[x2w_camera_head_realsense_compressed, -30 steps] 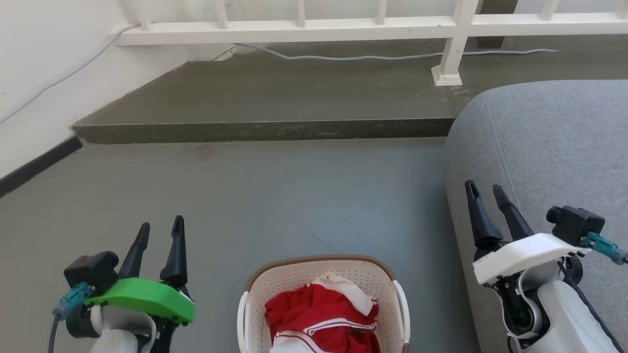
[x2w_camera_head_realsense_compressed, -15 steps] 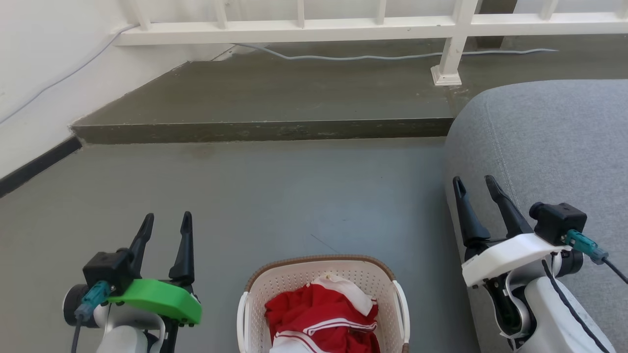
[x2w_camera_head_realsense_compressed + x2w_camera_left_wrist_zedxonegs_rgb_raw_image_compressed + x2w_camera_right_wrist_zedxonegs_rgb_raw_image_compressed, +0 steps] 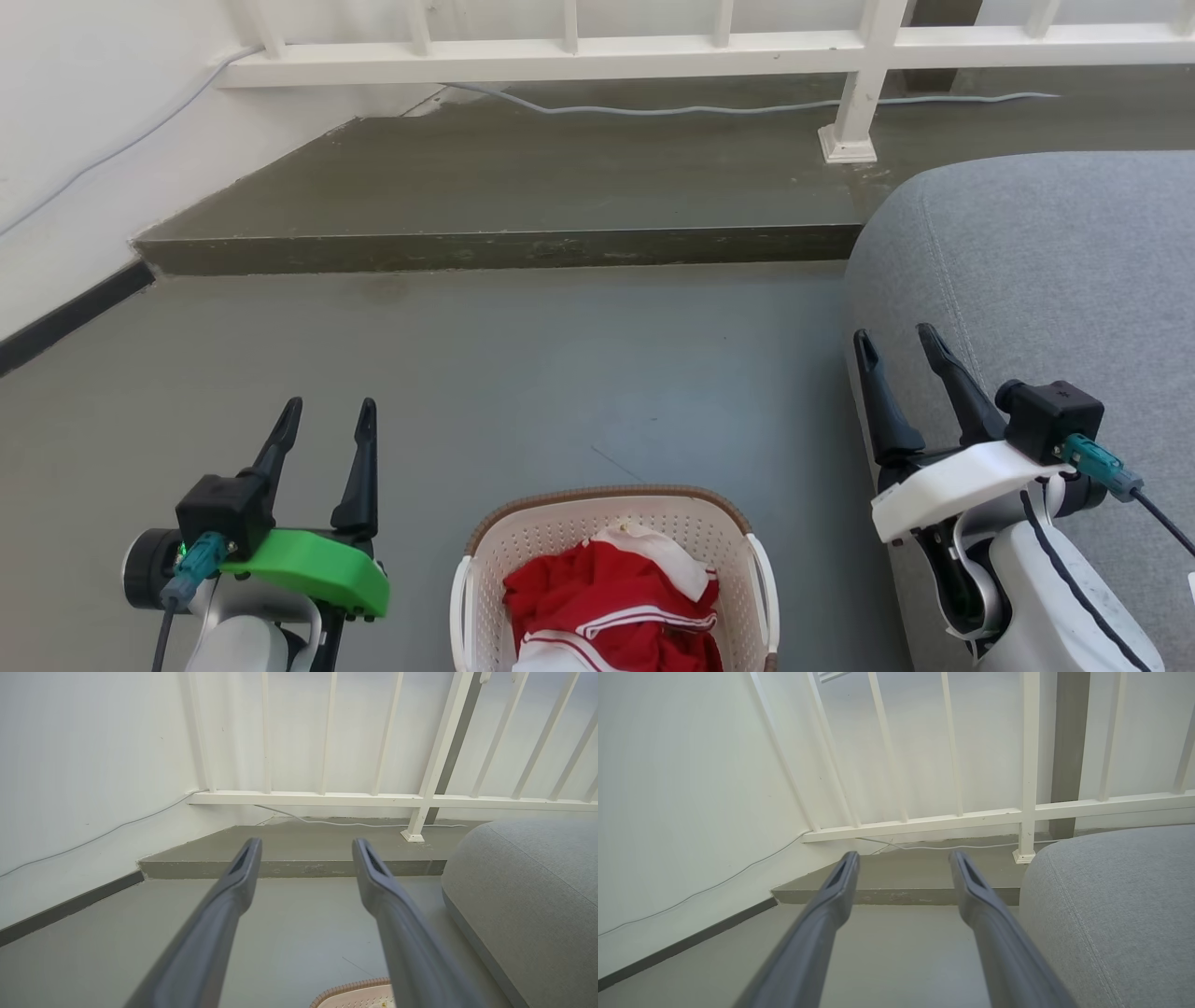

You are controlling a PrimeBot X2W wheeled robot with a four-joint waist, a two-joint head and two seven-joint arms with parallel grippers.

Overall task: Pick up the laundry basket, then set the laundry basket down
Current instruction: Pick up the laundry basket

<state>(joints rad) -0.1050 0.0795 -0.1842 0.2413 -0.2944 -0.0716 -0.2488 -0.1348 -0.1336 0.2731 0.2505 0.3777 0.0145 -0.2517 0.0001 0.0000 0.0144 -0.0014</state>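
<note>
Left gripper (image 3: 330, 403) hangs over the floor (image 3: 560, 373) left of the basket (image 3: 523, 537), fingers spread, holding nothing. The basket sits on the floor between both grippers, well short of the step (image 3: 504, 250). It is cream perforated plastic with a brown woven rim and white side handles, and it holds a crumpled red-and-white garment (image 3: 597, 597). Right gripper (image 3: 892, 331), also spread and empty, is at the sofa's (image 3: 1046, 243) left edge. Since a second ago both grippers have edged forward and inward, while the basket is unmoved.
</note>
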